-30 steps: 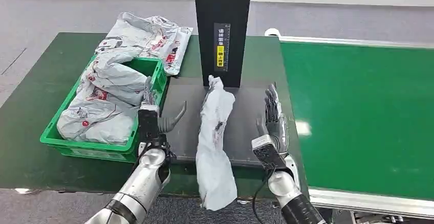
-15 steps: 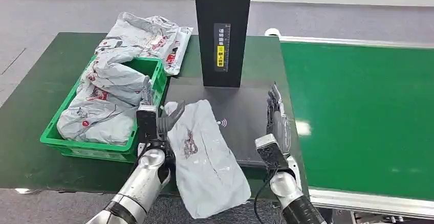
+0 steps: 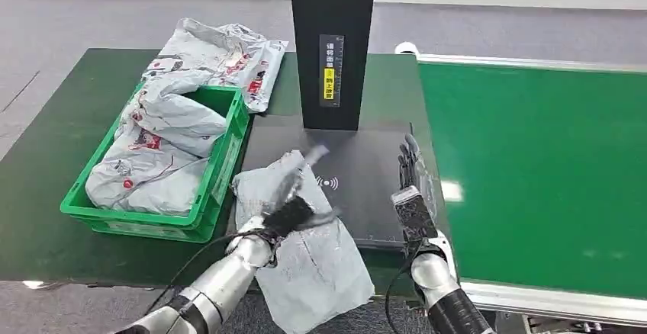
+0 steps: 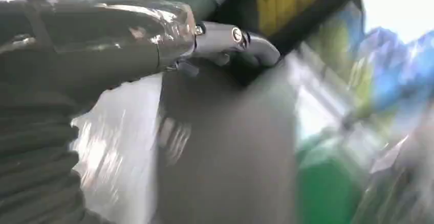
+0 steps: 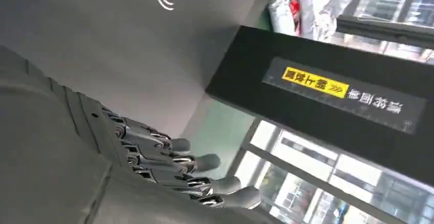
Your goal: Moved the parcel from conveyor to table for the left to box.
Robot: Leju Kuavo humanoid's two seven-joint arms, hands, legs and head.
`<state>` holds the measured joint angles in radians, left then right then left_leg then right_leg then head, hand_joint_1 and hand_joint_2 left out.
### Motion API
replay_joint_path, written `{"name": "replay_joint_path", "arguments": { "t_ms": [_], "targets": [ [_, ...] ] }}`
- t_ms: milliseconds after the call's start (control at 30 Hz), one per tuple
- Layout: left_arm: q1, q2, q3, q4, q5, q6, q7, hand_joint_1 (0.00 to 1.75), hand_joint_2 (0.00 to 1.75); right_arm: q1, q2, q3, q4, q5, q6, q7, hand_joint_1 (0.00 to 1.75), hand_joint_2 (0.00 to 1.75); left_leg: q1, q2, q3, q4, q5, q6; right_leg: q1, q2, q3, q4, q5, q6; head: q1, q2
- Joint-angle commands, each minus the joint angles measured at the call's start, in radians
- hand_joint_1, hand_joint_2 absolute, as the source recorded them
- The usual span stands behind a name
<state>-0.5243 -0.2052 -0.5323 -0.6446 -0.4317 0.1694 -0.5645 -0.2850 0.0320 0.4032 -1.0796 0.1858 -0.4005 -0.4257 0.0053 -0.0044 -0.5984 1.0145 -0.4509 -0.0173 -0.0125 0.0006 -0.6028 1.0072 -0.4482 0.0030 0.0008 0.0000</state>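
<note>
A crumpled grey parcel (image 3: 309, 261) lies flat, partly on the black scan pad (image 3: 366, 189) and partly hanging over the table's front edge. My left hand (image 3: 294, 210) is blurred with motion and sits over the parcel's upper part; whether it grips is unclear. In the left wrist view the thumb (image 4: 230, 40) sticks out and the parcel (image 4: 117, 147) shows as a pale blur. My right hand (image 3: 413, 181) stands edge-on at the pad's right side, fingers straight and apart, holding nothing. The right wrist view has those fingers (image 5: 174, 165) over the bare pad (image 5: 102, 45).
A green crate (image 3: 229, 155) at the left holds several grey parcels (image 3: 164, 151), and more parcels (image 3: 229, 56) lie behind it. A black scanner post (image 3: 332, 44) rises behind the pad. The green conveyor (image 3: 534, 174) runs along the right.
The parcel, upright between my hands a second ago, has toppled left and now lies flat. My left hand has swung right, onto it. The right hand has barely shifted.
</note>
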Motion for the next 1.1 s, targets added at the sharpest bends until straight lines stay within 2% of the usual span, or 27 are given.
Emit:
{"name": "replay_joint_path", "arguments": {
  "t_ms": [33,167,267,300,333,367,400,467,600,633,667,700,767,800,833,867,900,933,1100],
  "targets": [
    [-0.126,0.054,-0.402,0.336,-0.354,-0.165,0.212,0.0,1.75,-0.038,0.008,-0.086,0.063,0.025,0.032,0.021,0.0,0.0,0.0,0.001,0.003,-0.002,0.0,0.0,0.0,0.001,0.003,-0.002,0.0,-0.001,0.0,0.0],
    [-0.135,0.07,-0.359,0.361,-0.349,-0.357,0.224,0.0,1.75,-0.062,0.017,-0.094,0.089,0.02,0.04,0.03,0.0,0.0,0.0,0.002,0.003,-0.002,0.0,0.0,0.0,0.003,0.003,-0.001,0.001,0.0,0.0,0.0],
    [-0.142,0.078,-0.343,0.365,-0.345,-0.401,0.243,0.0,1.75,-0.055,0.012,-0.098,0.09,0.013,0.039,0.028,0.0,0.0,0.0,-0.006,0.008,-0.003,0.0,0.001,0.0,-0.008,0.011,-0.002,-0.003,0.001,0.0,0.0],
    [-0.143,0.079,-0.343,0.364,-0.345,-0.403,0.243,0.0,1.75,-0.053,0.011,-0.098,0.09,0.013,0.038,0.027,0.0,0.0,0.0,-0.006,0.01,-0.004,0.001,0.002,0.0,-0.007,0.015,-0.003,-0.004,0.001,0.0,0.0],
    [-0.144,0.077,-0.329,0.365,-0.344,-0.421,0.263,0.3,1.75,-0.049,0.011,-0.101,0.086,0.008,0.04,0.025,0.0,0.0,0.0,-0.006,0.012,-0.006,0.002,0.002,0.0,-0.008,0.017,-0.005,-0.002,0.001,0.0,0.0],
    [-0.142,0.077,-0.323,0.359,-0.346,-0.416,0.27,1.69,1.75,-0.043,0.012,-0.105,0.08,0.006,0.039,0.024,0.0,0.0,0.0,-0.006,0.017,-0.004,-0.001,0.003,0.0,-0.008,0.022,-0.003,-0.006,0.002,0.001,0.0],
    [-0.141,0.077,-0.318,0.355,-0.348,-0.404,0.27,1.75,1.75,-0.037,0.013,-0.108,0.071,0.006,0.038,0.024,0.0,0.0,0.0,-0.003,0.017,-0.005,-0.001,0.004,0.0,-0.005,0.023,-0.005,-0.004,0.001,0.0,0.0],
    [-0.145,0.076,-0.299,0.347,-0.349,-0.362,0.274,1.75,1.75,0.01,0.017,-0.127,-0.003,0.025,0.027,0.045,0.0,0.0,0.0,-0.002,0.012,-0.005,-0.004,0.002,0.0,-0.004,0.024,-0.004,-0.004,0.0,0.0,0.0],
    [-0.167,0.082,-0.27,0.323,-0.372,-0.268,0.291,1.75,1.75,0.09,0.014,-0.169,-0.11,0.062,0.045,0.072,0.0,0.0,0.0,-0.006,0.022,-0.001,-0.011,0.003,0.0,-0.009,0.034,0.0,-0.011,0.0,0.0,0.0],
    [-0.173,0.087,-0.248,0.309,-0.387,-0.221,0.289,1.75,1.75,0.106,0.022,-0.192,-0.127,0.078,0.06,0.073,0.0,0.0,0.0,-0.006,0.019,-0.002,-0.009,0.003,0.0,-0.009,0.032,-0.001,-0.01,0.0,0.0,0.0],
    [-0.179,0.088,-0.239,0.307,-0.388,-0.22,0.29,1.75,1.75,0.109,0.023,-0.197,-0.129,0.082,0.064,0.073,0.0,0.0,0.0,-0.007,0.028,0.001,-0.013,0.003,0.0,-0.01,0.041,0.002,-0.015,0.0,0.0,0.0],
    [-0.181,0.089,-0.239,0.306,-0.388,-0.22,0.29,1.75,1.75,0.11,0.022,-0.197,-0.129,0.082,0.064,0.073,0.0,0.0,0.001,-0.007,0.02,-0.001,-0.009,0.002,0.001,-0.01,0.034,-0.001,-0.011,0.0,0.0,0.0],
    [-0.179,0.09,-0.237,0.305,-0.388,-0.22,0.29,1.75,1.75,0.107,0.024,-0.198,-0.128,0.082,0.065,0.073,0.0,0.0,0.001,-0.006,0.027,0.002,-0.015,0.001,0.001,-0.009,0.041,0.002,-0.017,0.0,0.0,0.0],
    [-0.177,0.09,-0.234,0.301,-0.388,-0.213,0.287,1.75,1.75,0.107,0.025,-0.2,-0.127,0.083,0.065,0.073,0.0,0.0,0.001,-0.003,0.025,0.001,-0.014,0.0,0.001,-0.006,0.037,0.001,-0.014,-0.001,0.0,0.0],
    [-0.176,0.097,-0.216,0.284,-0.404,-0.15,0.273,1.75,1.75,0.114,0.032,-0.214,-0.133,0.088,0.073,0.072,0.0,0.0,0.0,-0.004,0.027,0.0,-0.015,-0.001,0.002,-0.007,0.039,0.001,-0.015,-0.001,0.0,0.0],
    [-0.181,0.099,-0.2,0.28,-0.401,-0.133,0.271,1.75,1.75,0.12,0.033,-0.22,-0.138,0.089,0.074,0.072,0.0,0.0,0.0,-0.001,0.023,-0.002,-0.012,-0.001,0.001,-0.004,0.034,-0.001,-0.013,-0.002,0.0,0.0],
    [-0.188,0.105,-0.19,0.264,-0.426,-0.091,0.266,1.75,1.75,0.129,0.036,-0.231,-0.152,0.089,0.078,0.072,0.0,0.0,0.0,-0.004,0.035,-0.003,-0.014,-0.001,0.001,-0.007,0.041,-0.001,-0.016,-0.002,0.0,0.0],
    [-0.198,0.111,-0.172,0.253,-0.432,-0.071,0.262,1.75,1.75,0.135,0.035,-0.237,-0.162,0.09,0.08,0.071,0.0,0.0,0.0,-0.003,0.04,-0.003,-0.014,-0.001,0.001,-0.006,0.041,-0.002,-0.015,-0.002,0.0,0.0],
    [-0.208,0.146,-0.073,0.128,-0.467,0.126,0.246,1.75,1.75,0.183,0.024,-0.255,-0.217,0.067,0.08,0.053,0.0,0.0,0.001,-0.002,0.04,-0.003,-0.015,-0.002,0.002,-0.005,0.041,-0.002,-0.015,-0.003,0.0,0.0]
  ]
}}
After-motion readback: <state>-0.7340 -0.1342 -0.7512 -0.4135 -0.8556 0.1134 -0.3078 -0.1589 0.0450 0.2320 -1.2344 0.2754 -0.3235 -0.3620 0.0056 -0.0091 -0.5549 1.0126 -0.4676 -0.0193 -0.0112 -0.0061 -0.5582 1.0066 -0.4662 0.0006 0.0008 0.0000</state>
